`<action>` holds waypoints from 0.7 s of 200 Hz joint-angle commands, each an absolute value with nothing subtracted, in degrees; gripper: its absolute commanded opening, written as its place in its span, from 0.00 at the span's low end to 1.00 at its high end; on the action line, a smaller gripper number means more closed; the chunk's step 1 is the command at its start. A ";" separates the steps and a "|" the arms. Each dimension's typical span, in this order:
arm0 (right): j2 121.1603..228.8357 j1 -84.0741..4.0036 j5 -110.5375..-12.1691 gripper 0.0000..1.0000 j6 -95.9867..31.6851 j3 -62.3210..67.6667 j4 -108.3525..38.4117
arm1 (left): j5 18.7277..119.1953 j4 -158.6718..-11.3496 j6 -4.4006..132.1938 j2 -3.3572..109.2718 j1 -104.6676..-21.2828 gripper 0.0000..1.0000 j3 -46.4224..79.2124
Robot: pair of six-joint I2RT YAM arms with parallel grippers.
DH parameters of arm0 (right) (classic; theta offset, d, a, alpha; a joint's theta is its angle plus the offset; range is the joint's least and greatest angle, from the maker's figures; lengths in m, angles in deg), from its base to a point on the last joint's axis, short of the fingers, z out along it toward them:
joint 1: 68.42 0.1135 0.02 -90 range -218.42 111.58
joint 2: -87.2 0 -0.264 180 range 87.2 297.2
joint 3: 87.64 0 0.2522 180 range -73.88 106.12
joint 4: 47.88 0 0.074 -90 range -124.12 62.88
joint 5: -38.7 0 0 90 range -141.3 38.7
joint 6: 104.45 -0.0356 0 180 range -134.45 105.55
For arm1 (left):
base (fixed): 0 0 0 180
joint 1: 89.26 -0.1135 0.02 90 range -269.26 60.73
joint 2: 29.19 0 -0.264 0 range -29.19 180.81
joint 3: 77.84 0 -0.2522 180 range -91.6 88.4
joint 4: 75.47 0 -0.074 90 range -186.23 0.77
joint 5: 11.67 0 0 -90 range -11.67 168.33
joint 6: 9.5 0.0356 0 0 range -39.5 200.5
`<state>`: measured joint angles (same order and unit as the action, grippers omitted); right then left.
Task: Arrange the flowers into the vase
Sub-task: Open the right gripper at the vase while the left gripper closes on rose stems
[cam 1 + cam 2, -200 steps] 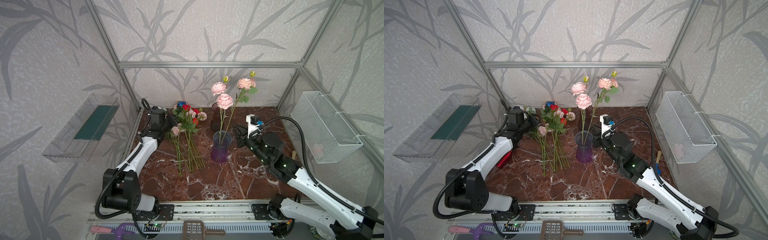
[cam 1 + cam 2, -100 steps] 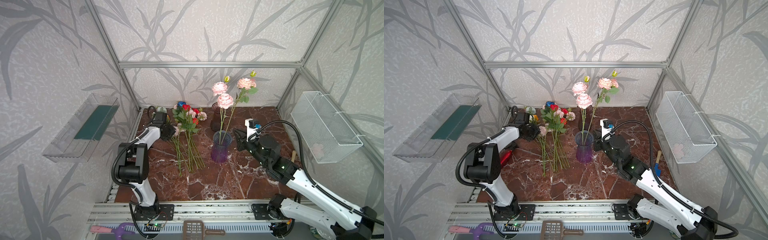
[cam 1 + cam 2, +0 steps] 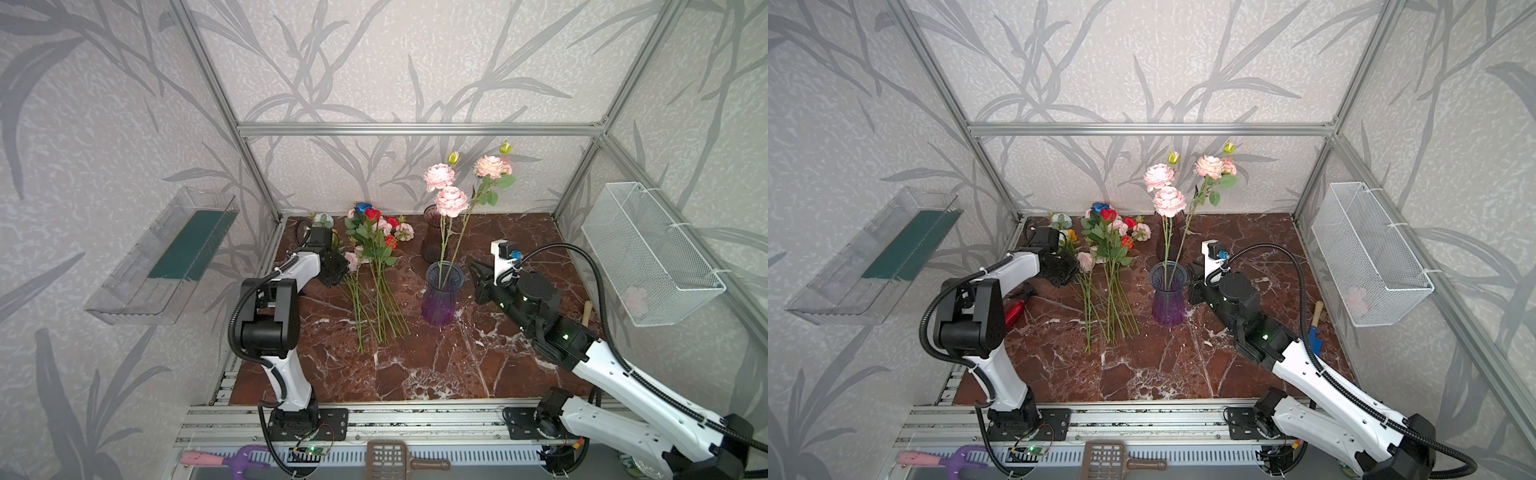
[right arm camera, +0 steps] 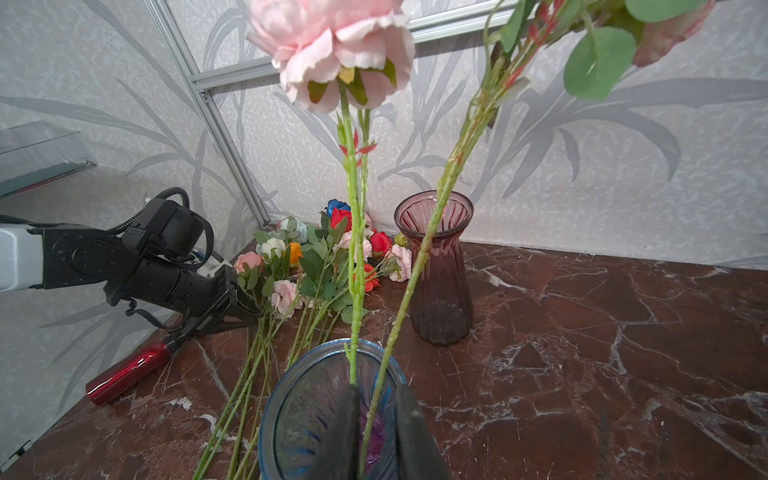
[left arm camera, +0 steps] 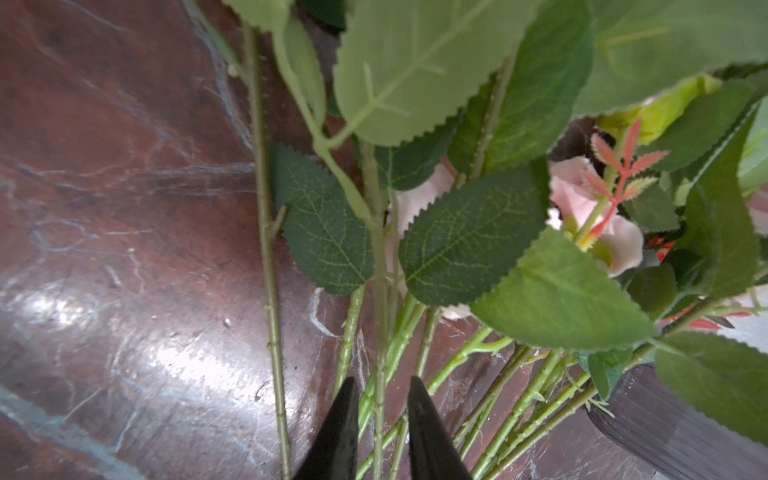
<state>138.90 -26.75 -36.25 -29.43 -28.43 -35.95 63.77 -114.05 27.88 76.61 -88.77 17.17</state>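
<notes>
Left wrist: left tool narrowly spread astride stems of crowded flowers.
Right tool: slightly spread, empty.
Risk: grabbing two stems.

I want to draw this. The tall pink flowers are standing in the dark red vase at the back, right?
No. The tall pink flowers stand in the purple vase in front, not the dark red vase behind it. Both top views show the stems entering it.

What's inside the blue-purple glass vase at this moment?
Two green stems stand in the blue-purple vase, their pink blooms high above it. The tinted ribbed glass hides the stem ends and whatever else lies at the bottom.
</notes>
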 commanded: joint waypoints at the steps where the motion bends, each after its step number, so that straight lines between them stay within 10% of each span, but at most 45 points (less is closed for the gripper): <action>1: 137.89 -26.62 -35.29 0.18 -29.04 -27.84 -36.84 | 65.12 -114.71 28.27 78.25 -89.18 0.20 15.82; 140: 135.10 -26.59 -35.06 0.18 -29.08 -28.00 -35.44 | 65.58 -110.77 31.31 74.77 -89.99 0.01 16.77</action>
